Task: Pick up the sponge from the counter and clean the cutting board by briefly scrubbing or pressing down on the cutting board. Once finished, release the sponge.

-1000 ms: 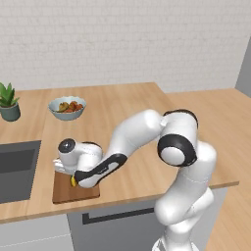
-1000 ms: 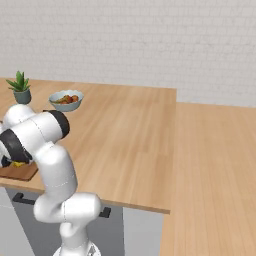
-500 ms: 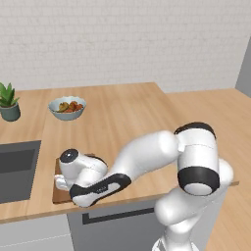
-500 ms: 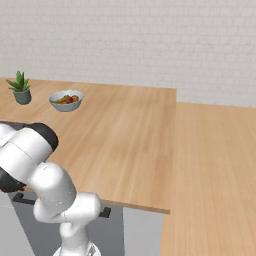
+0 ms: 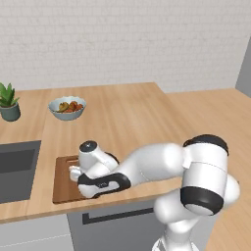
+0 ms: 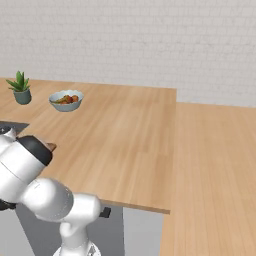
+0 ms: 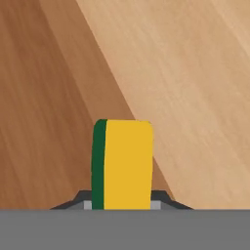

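We see the claw (image 7: 119, 207) closed on the sponge (image 7: 122, 163), which stands on edge between the two dark finger tips in the hand view, its yellow foam face toward the camera and its green scouring layer as a thin strip along one side. Past the sponge, the dark reddish-brown cutting board (image 7: 44, 112) fills one side of that view and the lighter counter (image 7: 195, 88) the other, the board's edge running diagonally right behind the sponge; we cannot tell whether the sponge touches the wood. In the left base view the hand reaches low over the cutting board (image 5: 66, 181), which lies near the front edge of the counter (image 5: 127, 117), and the wrist covers much of the board's right side. Just beyond the board from the claw, on the far side from the arm's base, sits the dark sink (image 5: 17, 169). Well behind the claw, toward the wall, stand a bowl of fruit (image 5: 67, 106) and a small potted plant (image 5: 9, 102). In the right base view the bowl of fruit (image 6: 66, 99) and potted plant (image 6: 21, 87) sit at the back of the counter (image 6: 125, 135).
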